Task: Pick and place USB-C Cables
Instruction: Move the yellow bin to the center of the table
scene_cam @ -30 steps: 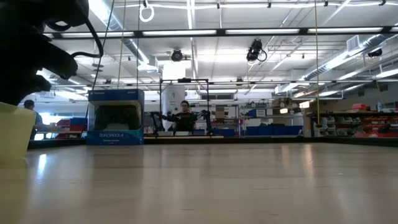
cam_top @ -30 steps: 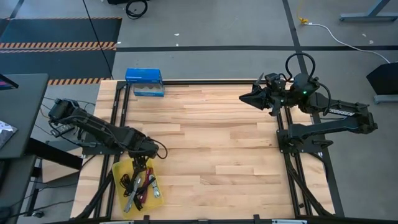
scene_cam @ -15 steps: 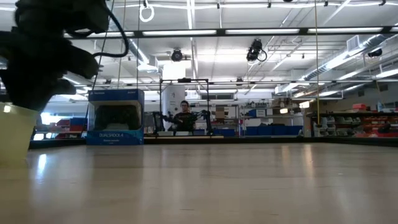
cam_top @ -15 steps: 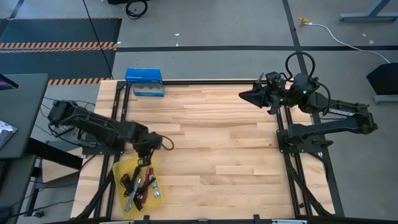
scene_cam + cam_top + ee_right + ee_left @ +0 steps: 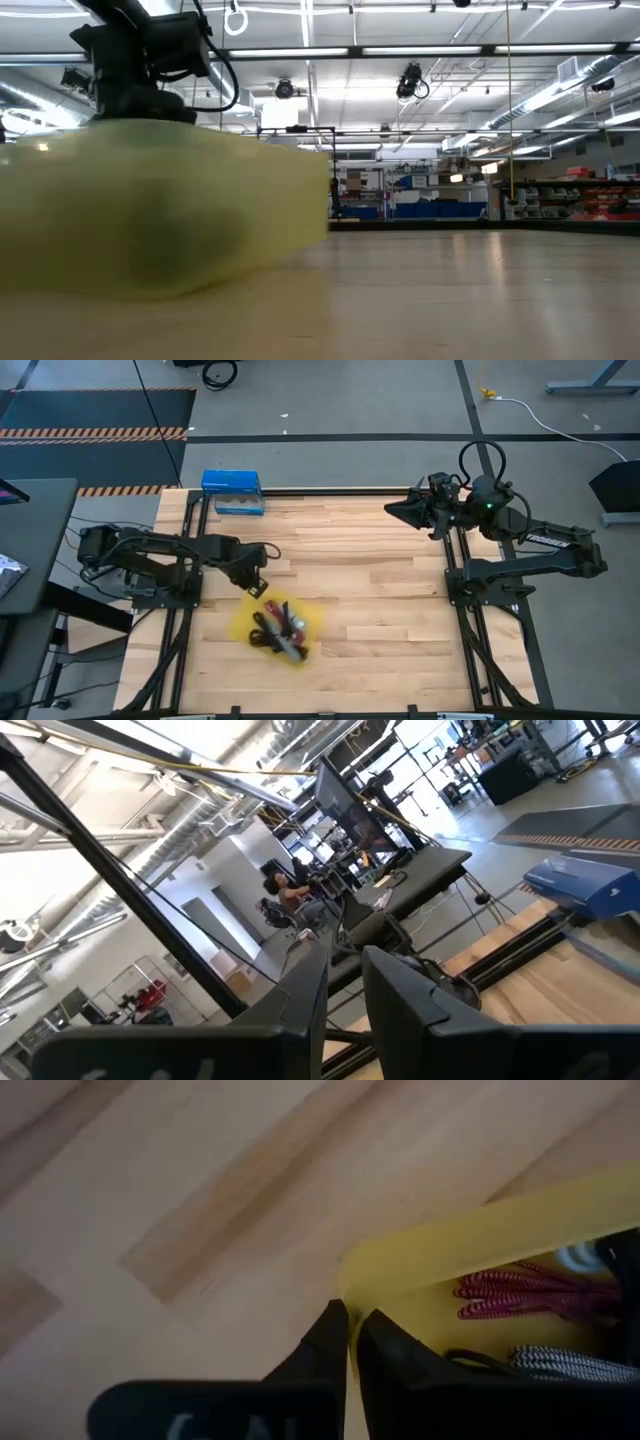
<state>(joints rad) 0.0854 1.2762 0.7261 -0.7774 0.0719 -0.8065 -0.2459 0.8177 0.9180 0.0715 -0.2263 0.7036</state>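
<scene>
**Gripping the yellow tray's edge, cables inside**

Pinching the rim of a yellow tray (image 5: 240, 628), the left gripper (image 5: 256, 586) sits over the left half of the wooden table (image 5: 370, 590). In the left wrist view its two dark fingers (image 5: 325, 1350) are pressed together on the thin yellow wall (image 5: 450, 1245), one finger outside the tray and one inside, at a corner of it.

The cables (image 5: 278, 633) lie in the tray, just beside the gripper and toward the front of the table from it. From above they read as a tangle of black bundles with a red touch and a pale one among them. The left wrist view shows a magenta bundle (image 5: 520, 1292) near the inner finger but apart from it, and a grey braided bundle (image 5: 570, 1365) next to that, both on the tray floor. None of them is between the fingers; only the tray wall is.

From table height the tray fills the left of the picture as a big yellow blur (image 5: 160, 215), with the left arm coming down onto its top edge.

The right gripper (image 5: 395, 513) waits at the far right part of the table, held up off the wood and well apart from the tray. Its fingers (image 5: 300, 995) stand a little apart with nothing between them. A blue box (image 5: 232, 490) sits at the far left corner of the table.
</scene>
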